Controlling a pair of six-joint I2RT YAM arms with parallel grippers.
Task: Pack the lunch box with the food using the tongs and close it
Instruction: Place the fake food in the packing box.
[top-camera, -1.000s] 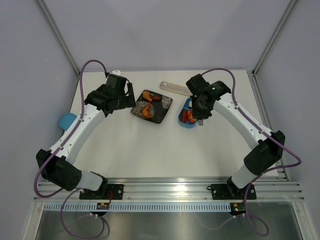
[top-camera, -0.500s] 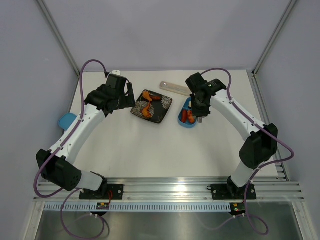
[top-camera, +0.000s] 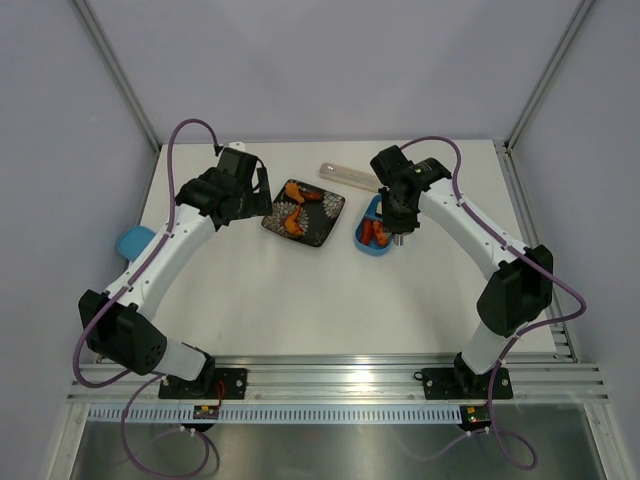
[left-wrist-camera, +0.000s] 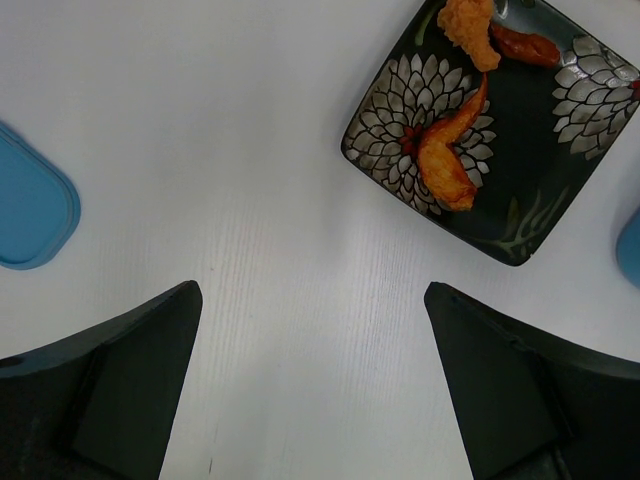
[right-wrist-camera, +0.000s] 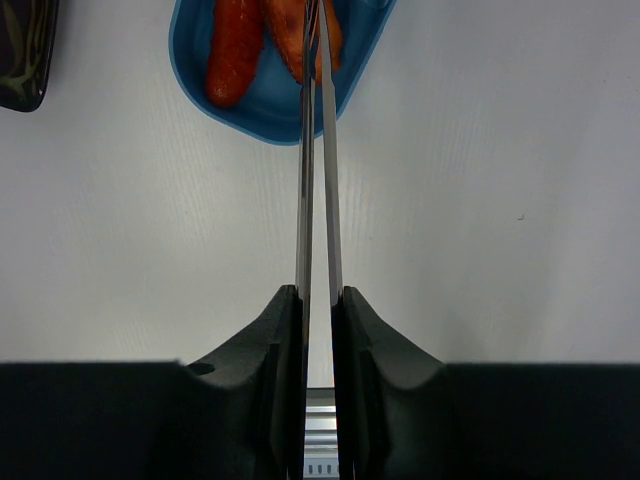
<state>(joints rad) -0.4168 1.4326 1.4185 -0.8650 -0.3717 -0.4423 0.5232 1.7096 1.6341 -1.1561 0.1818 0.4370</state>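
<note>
The light-blue lunch box (top-camera: 364, 243) lies right of the black plate and holds a red sausage (right-wrist-camera: 231, 55) and an orange piece (right-wrist-camera: 288, 35). My right gripper (right-wrist-camera: 318, 292) is shut on the silver tongs (right-wrist-camera: 318, 190). The tongs' arms are pressed nearly together and their tips reach into the lunch box (right-wrist-camera: 255, 115) at the orange piece; whether they pinch it I cannot tell. More orange and red food (left-wrist-camera: 450, 165) lies on the plate. My left gripper (left-wrist-camera: 312, 290) hovers open over bare table, left of the plate. The blue lid (left-wrist-camera: 30, 210) rests at the table's left edge.
The black flower-patterned plate (left-wrist-camera: 530, 160) sits mid-table at the back. A long translucent case (top-camera: 348, 176) lies behind the lunch box. Frame posts stand at the table's back corners, with grey walls around.
The right arm has swung slightly left, its elbow drawn inward, with the tongs still over the lunch box. The left arm has shifted a little.
</note>
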